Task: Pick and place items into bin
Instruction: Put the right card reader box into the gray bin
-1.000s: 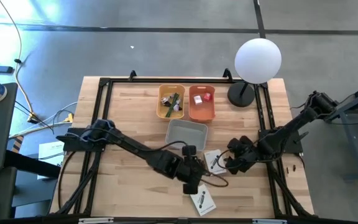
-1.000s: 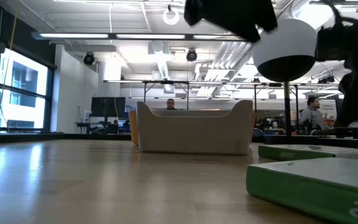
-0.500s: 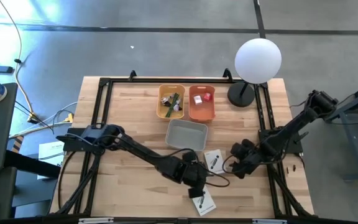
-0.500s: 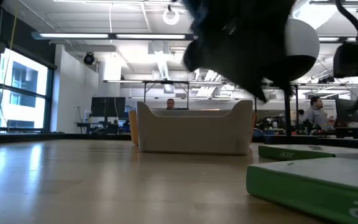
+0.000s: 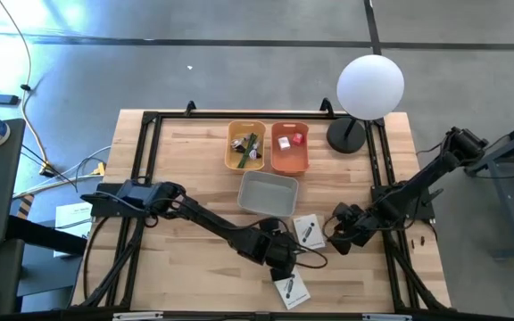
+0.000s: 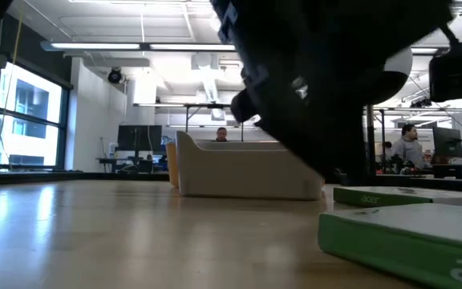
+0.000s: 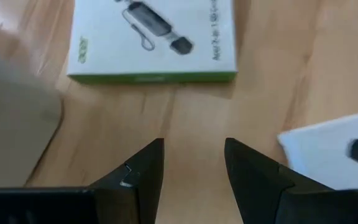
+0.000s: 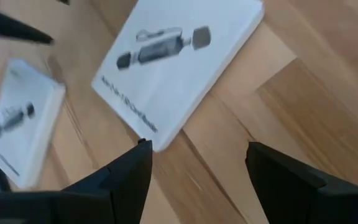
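Two white flat packets with dark marks lie flat on the table: one [image 5: 307, 230] just near of the grey bin [image 5: 268, 193], the other [image 5: 290, 288] close to the near edge. My left gripper [image 5: 284, 256] hovers open between them. In its wrist view, the open fingers [image 7: 194, 155] point at the first packet's green edge [image 7: 154, 78], and the other packet [image 7: 328, 152] lies to one side. My right gripper [image 5: 335, 230] is open just right of the first packet [image 8: 179, 68], fingers [image 8: 197, 158] short of its edge. The cubes and tool sit in the far bins.
A yellow bin [image 5: 246, 145] with the green-handled tool and small bits, and an orange bin [image 5: 289, 147] with red and white cubes, stand at the far side. A white globe lamp [image 5: 370, 86] stands far right. A dark cable [image 5: 315, 260] loops from my left gripper above the packets. Bare wood lies left.
My left arm has come down low over the table, filling more of the low view. My right gripper has shifted a little toward the near edge. Both packets have stayed where they were.
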